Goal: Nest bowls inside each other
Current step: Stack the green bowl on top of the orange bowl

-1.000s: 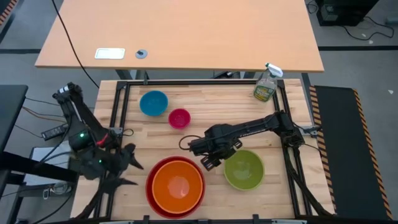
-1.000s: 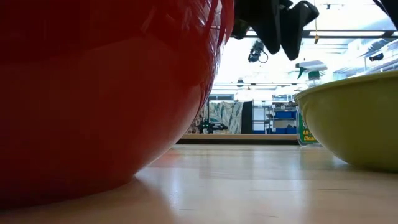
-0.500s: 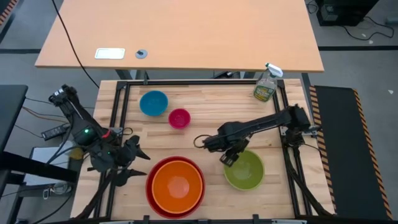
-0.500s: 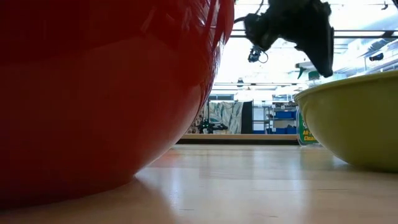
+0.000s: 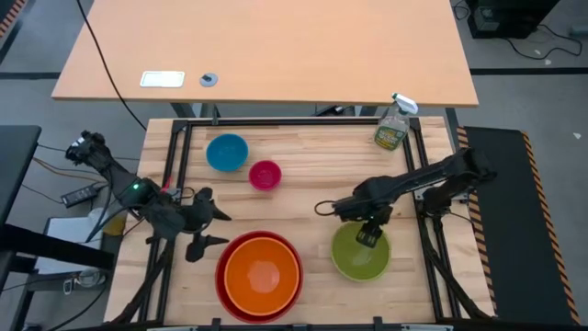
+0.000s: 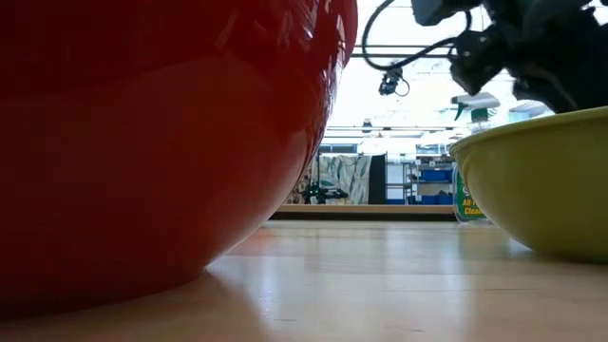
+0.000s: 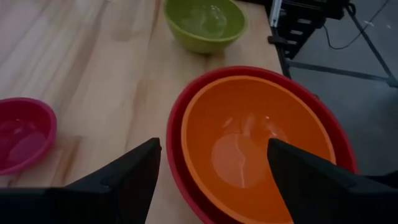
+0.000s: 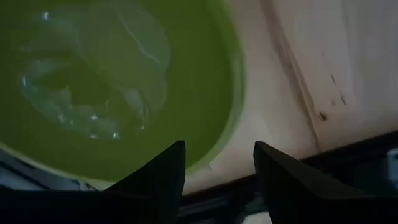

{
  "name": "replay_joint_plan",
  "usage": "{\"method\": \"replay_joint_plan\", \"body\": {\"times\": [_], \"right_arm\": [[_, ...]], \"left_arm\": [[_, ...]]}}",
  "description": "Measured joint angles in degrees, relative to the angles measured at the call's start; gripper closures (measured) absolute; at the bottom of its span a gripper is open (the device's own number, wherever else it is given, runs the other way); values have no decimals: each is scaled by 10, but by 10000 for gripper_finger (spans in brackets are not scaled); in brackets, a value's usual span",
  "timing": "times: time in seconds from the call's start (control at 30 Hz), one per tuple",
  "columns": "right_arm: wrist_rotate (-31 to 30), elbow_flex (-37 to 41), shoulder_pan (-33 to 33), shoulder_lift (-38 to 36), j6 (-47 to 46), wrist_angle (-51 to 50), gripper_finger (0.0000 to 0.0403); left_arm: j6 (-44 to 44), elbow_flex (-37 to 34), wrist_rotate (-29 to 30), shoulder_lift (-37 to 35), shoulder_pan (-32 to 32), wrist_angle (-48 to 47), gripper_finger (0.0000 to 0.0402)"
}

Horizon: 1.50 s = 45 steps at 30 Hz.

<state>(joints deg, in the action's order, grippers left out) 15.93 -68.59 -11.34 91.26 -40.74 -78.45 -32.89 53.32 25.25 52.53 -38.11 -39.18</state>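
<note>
Right now the orange bowl (image 5: 263, 274) sits inside the red bowl (image 5: 226, 267), the pair resting at the near edge of the wooden table (image 5: 303, 156). I'll place everything else from that red bowl.

Just to its right, apart from it, stands the lime green bowl (image 5: 354, 265), on its own and upright. The right gripper (image 5: 368, 235) hangs over the far rim of the green bowl, its fingers spread with the rim showing between them in the right wrist view (image 8: 216, 163); nothing is pinched. From table height the dark gripper (image 6: 513, 57) sits above the green bowl's edge (image 6: 532, 190), though whether it touches I cannot tell.

To the left of the red bowl, just beside it, the left gripper (image 5: 209, 228) points toward the stacked pair. Its fingers (image 7: 130, 174) are wide apart and empty, framing the orange bowl (image 7: 255, 143) in the left wrist view.

Beyond the red bowl, toward the far side of the table, lies the small magenta pink bowl (image 5: 265, 174), and a little further back and left of that, the blue bowl (image 5: 227, 152). Both sit apart from each other.

Well away from the red bowl, at the far right corner of the table, a clear spray bottle (image 5: 394, 123) stands upright.
</note>
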Motion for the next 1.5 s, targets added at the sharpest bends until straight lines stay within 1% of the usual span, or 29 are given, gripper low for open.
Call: {"method": "replay_joint_plan", "body": {"times": [0.17, 0.27, 0.4, 0.53, 0.8, 0.93, 1.27, 1.37, 1.5], "right_arm": [[3, 70, -10, -57, -88, 60, 206], [5, 108, -13, -83, -124, 113, 208], [6, 154, -17, -91, -163, 172, 223], [4, 174, -23, -82, -181, 213, 254], [-6, 173, -29, -60, -196, 227, 338], [0, 171, -29, -58, -209, 244, 365], [11, 166, -29, -60, -242, 246, 372], [0, 148, -29, -61, -248, 239, 373], [-15, 123, -27, -61, -247, 234, 377]], "left_arm": [[1, 0, 0, 0, 15, 0, 104], [10, 0, 0, 0, 24, 0, 104], [11, 0, 0, 0, 37, 0, 104], [11, 0, 0, 0, 43, 0, 104], [21, 0, 0, 0, 43, 0, 104], [26, 0, 0, 0, 43, 1, 104], [26, 0, 0, 0, 43, 2, 104], [26, 0, 0, 0, 43, 2, 104], [26, 0, -15, -2, 43, 3, 104]]}}
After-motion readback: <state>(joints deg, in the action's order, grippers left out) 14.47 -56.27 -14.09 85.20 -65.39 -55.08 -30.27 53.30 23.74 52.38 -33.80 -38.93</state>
